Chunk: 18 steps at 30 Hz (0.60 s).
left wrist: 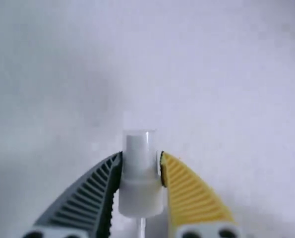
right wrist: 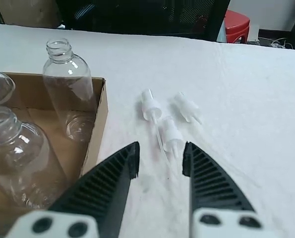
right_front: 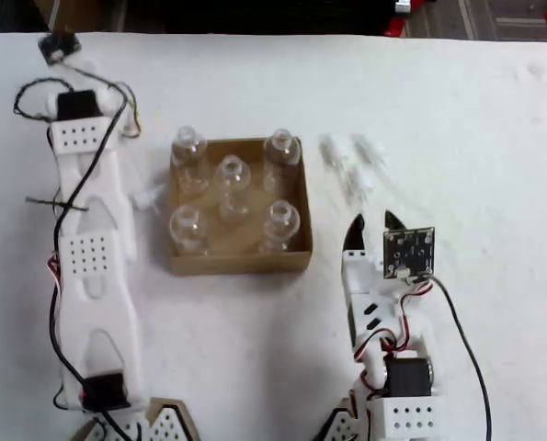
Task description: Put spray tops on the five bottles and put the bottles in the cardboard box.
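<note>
left gripper [left wrist: 141, 161] clamped on a white plastic spray top [left wrist: 140, 186], its ribbed grey and yellow fingers [left wrist: 88, 198] pressing the cylindrical collar from both sides; position relative to the cardboard box [right_front: 241, 261] cannot be told. right gripper [right wrist: 160, 157] stands apart near the box, black ribbed fingers [right wrist: 107, 178] holding nothing. five clear, round, uncapped bottles [right_front: 232, 176] stand upright inside the box. three loose spray tops [right wrist: 170, 135] lie on the white table [right_front: 494, 138] beside the box.
</note>
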Each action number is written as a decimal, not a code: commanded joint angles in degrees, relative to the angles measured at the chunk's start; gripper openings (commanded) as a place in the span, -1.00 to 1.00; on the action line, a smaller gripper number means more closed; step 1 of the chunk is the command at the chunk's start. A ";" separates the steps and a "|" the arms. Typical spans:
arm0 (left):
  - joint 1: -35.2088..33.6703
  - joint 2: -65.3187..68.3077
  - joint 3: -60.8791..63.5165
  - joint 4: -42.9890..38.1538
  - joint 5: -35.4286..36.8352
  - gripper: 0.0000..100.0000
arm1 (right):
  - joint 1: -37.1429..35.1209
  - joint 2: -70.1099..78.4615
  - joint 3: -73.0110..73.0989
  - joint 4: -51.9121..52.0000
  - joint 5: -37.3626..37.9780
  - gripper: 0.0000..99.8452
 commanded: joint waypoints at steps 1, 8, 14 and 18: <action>3.21 -12.70 -3.08 2.29 -9.41 -0.95 | 0.48 -0.22 -0.44 -1.45 0.97 -0.75; 3.91 -23.43 -4.40 4.40 -18.55 -0.95 | 0.48 -0.22 -0.44 -1.36 0.97 -0.75; 5.05 -34.15 -4.40 6.33 -24.44 -0.95 | 0.48 -0.22 -0.44 -1.19 0.97 -0.75; 7.52 -43.12 -4.22 11.87 -23.65 -0.96 | 0.48 -0.22 -0.44 -1.19 0.97 -0.75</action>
